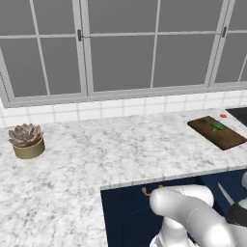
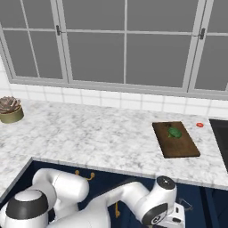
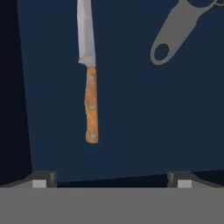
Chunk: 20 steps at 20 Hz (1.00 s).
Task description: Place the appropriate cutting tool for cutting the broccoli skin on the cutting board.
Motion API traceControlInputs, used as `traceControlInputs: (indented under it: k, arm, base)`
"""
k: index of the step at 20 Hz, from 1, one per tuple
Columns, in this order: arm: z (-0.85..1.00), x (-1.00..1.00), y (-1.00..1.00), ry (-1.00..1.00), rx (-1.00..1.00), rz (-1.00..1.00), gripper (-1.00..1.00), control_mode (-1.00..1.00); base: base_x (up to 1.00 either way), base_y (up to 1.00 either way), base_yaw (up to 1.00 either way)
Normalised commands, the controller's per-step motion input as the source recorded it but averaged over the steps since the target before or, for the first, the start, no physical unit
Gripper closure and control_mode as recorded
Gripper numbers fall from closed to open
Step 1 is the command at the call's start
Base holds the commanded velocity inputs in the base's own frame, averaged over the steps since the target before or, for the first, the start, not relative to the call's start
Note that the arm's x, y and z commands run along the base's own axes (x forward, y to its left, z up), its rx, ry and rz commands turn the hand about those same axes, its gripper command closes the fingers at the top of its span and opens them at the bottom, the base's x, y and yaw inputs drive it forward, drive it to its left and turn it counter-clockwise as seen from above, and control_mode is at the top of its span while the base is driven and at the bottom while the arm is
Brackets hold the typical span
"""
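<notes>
So the knife [image 3: 89, 74] is lying flat on the dark blue floor of an open drawer [image 3: 144, 113], silvery blade pointing toward the top of the hand view and the brownish-orange handle with 3 little rivets pointing back toward the fingers. In the left base view a sliver of its blade [image 1: 225, 194] peeks out at the near right, just past the arm. Up in the right corner of the hand view there's a grey utensil [image 3: 177, 30] with a hole in its handle, lying at an angle, well apart from the knife and not touching it. The gripper [image 3: 111, 178] hangs above the drawer with its 2 dark fingertips [image 3: 43, 178] spread as wide as they go, nothing between them, and the knife handle sits off to the left of the middle, clear of both tips. Up on the white marbled counter [image 2: 89, 133], the dark brown cutting board [image 2: 175, 139] sits at the far right with the little green broccoli [image 2: 174, 132] on its far half. Just right of the board there's a small red thing [image 2: 200, 125], too small to tell what it is. Way over on the left of the counter is a succulent in a round pot [image 1: 27, 140], and behind it all a white tiled strip and big grey windows [image 1: 120, 46].
</notes>
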Motion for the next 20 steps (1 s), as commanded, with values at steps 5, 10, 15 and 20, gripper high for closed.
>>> traceControlInputs:
  k: [5,10,15,20]
  arm:
    - [-0.32,0.02,0.00,0.00,0.04,0.00,-1.00,-1.00]
    - [-0.33,0.25,0.00,-0.01,0.01,0.00,-1.00,-1.00]
    - [-0.26,0.35,0.00,-0.01,0.00,0.00,-1.00,-1.00]
    - [-0.40,0.18,0.03,0.00,0.00,0.00,-1.00,-1.00]
  base:
    - [0.00,0.00,0.00]
    - [0.00,0.00,0.00]
    - [0.00,0.00,0.00]
    - [0.00,0.00,0.00]
